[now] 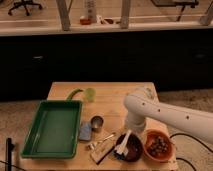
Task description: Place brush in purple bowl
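The purple bowl [131,151] sits near the table's front edge, just left of the orange bowl. The whitish brush [122,144] lies tilted across the bowl's left side, its head low on the rim and its handle pointing up and to the right. My white arm [165,117] comes in from the right. It bends down to the gripper [134,133], which is just above the far side of the bowl by the brush's upper end. The arm's wrist hides most of the gripper.
An orange bowl [158,145] with dark pieces stands right of the purple bowl. A steel cup [97,123], a thin metal utensil [102,140] and a flat wooden block [102,153] lie to the left. A green tray [52,128] fills the left side. A green cup [90,94] stands at the back.
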### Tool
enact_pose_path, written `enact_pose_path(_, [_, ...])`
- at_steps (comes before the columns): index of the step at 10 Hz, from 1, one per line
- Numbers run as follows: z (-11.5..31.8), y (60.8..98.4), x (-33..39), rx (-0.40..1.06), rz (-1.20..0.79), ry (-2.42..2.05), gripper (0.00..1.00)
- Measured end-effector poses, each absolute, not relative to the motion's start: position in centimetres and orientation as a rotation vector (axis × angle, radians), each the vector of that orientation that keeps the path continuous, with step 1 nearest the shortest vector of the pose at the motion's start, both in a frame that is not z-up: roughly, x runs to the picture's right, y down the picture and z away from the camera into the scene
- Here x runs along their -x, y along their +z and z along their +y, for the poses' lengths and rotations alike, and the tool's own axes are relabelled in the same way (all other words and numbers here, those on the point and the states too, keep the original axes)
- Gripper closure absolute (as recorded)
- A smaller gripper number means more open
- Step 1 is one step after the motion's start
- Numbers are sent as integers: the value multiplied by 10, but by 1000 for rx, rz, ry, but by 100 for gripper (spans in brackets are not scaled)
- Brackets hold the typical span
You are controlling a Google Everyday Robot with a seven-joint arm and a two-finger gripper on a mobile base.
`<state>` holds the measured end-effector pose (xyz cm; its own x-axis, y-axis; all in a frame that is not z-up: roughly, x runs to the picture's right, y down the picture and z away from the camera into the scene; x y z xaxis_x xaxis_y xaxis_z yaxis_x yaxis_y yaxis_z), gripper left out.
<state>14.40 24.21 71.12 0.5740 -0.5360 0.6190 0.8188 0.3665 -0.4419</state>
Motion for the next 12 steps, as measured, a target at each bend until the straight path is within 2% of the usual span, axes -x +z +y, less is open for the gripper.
enact_pose_path(12, [244, 708, -145, 817, -430, -901, 20])
